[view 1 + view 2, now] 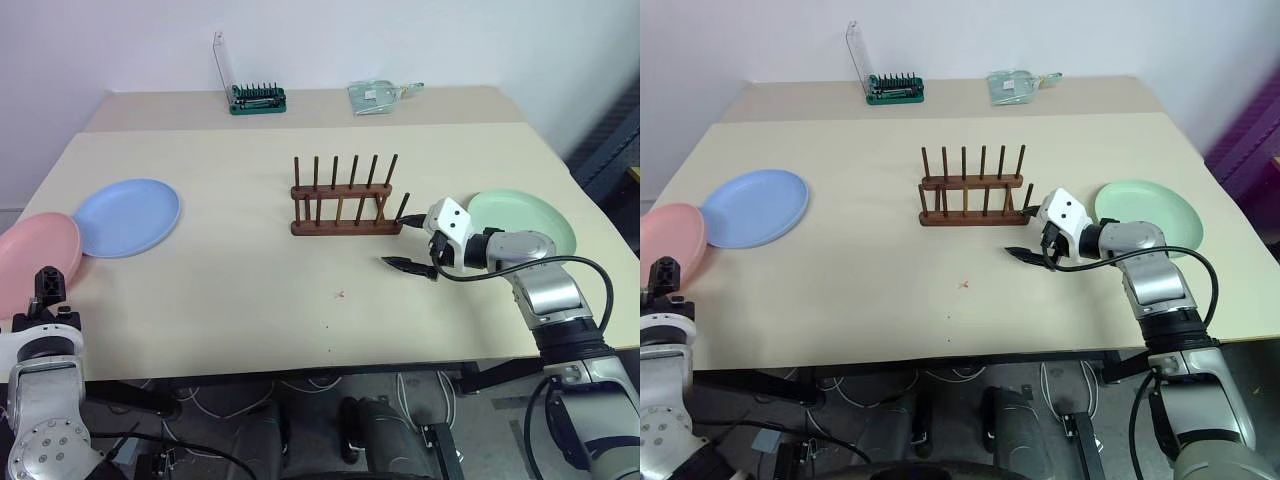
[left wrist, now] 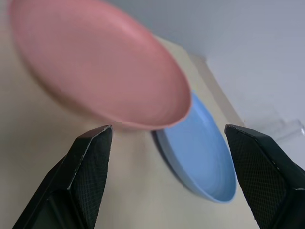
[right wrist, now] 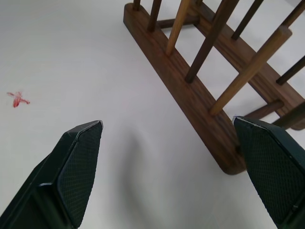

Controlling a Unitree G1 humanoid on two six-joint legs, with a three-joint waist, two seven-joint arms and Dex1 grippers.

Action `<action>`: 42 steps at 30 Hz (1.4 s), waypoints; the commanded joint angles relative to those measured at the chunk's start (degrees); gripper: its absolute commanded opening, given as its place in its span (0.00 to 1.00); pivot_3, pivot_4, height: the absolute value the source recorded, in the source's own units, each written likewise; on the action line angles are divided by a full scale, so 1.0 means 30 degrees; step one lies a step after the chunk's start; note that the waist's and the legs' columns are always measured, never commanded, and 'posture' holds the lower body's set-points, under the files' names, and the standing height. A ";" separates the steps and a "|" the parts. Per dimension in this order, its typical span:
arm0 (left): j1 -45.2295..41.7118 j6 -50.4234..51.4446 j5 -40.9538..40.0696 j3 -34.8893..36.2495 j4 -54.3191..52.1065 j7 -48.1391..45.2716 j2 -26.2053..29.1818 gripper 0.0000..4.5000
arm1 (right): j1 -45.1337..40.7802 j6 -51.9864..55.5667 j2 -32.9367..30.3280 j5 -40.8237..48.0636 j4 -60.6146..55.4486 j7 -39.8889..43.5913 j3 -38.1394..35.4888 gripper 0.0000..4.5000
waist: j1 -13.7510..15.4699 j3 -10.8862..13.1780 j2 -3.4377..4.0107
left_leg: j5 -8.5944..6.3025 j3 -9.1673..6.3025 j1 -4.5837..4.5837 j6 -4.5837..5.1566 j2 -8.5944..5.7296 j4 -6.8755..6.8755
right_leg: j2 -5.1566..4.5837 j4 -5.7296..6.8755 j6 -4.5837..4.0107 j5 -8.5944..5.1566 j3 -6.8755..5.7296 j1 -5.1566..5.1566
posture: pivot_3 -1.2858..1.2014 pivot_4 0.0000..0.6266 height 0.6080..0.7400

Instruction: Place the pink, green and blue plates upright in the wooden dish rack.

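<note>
Sitting empty mid-table, wooden dish rack (image 1: 345, 200) is holding no plates. Right gripper (image 1: 405, 240) is hovering just off the rack's right end, fingers spread apart, gripping nothing. Green plate (image 1: 525, 222) is lying flat behind that arm. Left gripper (image 2: 167, 176) is facing the pink plate (image 2: 95, 62), fingers apart; blue plate (image 1: 128, 216) is lying flat, its edge tucked under the pink one.

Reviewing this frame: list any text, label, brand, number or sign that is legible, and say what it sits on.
No legible text in these views.
The clear packet at the far table edge may carry a label, too small to read.
The tool holder shows no readable marking.
The pink plate, blue plate, green plate and wooden dish rack are plain.
The red mark on the table is no character.
</note>
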 commanded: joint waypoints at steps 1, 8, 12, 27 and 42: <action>-0.0047 -0.1323 -0.1305 0.0050 0.0279 0.1100 0.0320 0.86 | -0.0160 -0.0422 0.0202 0.0045 -0.0011 -0.0163 -0.0249 0.99 | 0.0000 0.0000 0.0000 | 0.0000 0.0001 0.0000 0.0000 -0.0001 0.0000 | 0.0000 0.0000 0.0000 0.0000 0.0001 0.0000 | 0.52 0.24 0.92; -0.0924 -0.3056 -0.2434 0.0480 0.3638 0.2043 0.1983 0.86 | 0.0059 -0.0518 0.0346 0.0007 -0.0109 -0.0480 -0.0404 0.99 | 0.0058 -0.0005 -0.0012 | -0.0008 -0.0002 0.0000 -0.0014 -0.0001 0.0002 | 0.0001 -0.0007 -0.0001 0.0000 -0.0006 0.0001 | 0.52 0.24 0.92; -0.1438 -0.2743 -0.1753 -0.0309 0.5972 0.1303 0.3788 0.86 | 0.0252 -0.0508 0.0421 -0.0005 -0.0286 -0.0697 -0.0435 0.99 | 0.0010 -0.0003 -0.0016 | -0.0010 0.0000 -0.0003 -0.0016 0.0003 -0.0005 | -0.0004 -0.0020 0.0000 -0.0001 -0.0010 0.0003 | 0.52 0.24 0.92; -0.3003 -0.3909 -0.2147 -0.0574 0.7912 0.0381 0.4730 0.03 | 0.1364 -0.0258 0.0308 0.0124 -0.1471 -0.1746 -0.0841 1.00 | 0.0034 -0.0009 -0.0032 | -0.0013 0.0005 -0.0004 -0.0022 0.0017 -0.0021 | -0.0019 -0.0024 -0.0002 0.0001 -0.0013 -0.0001 | 0.52 0.24 0.92; -0.8174 -0.0813 0.2575 -0.9714 0.2999 -0.0759 0.7050 0.03 | -0.1899 -0.0382 0.0988 -0.0026 -0.3232 -0.1917 -0.0382 1.00 | 0.0164 0.0019 -0.0066 | -0.0020 0.0030 -0.0013 -0.0031 0.0018 -0.0064 | -0.0032 -0.0058 -0.0001 0.0001 -0.0005 -0.0015 | 0.52 0.24 0.92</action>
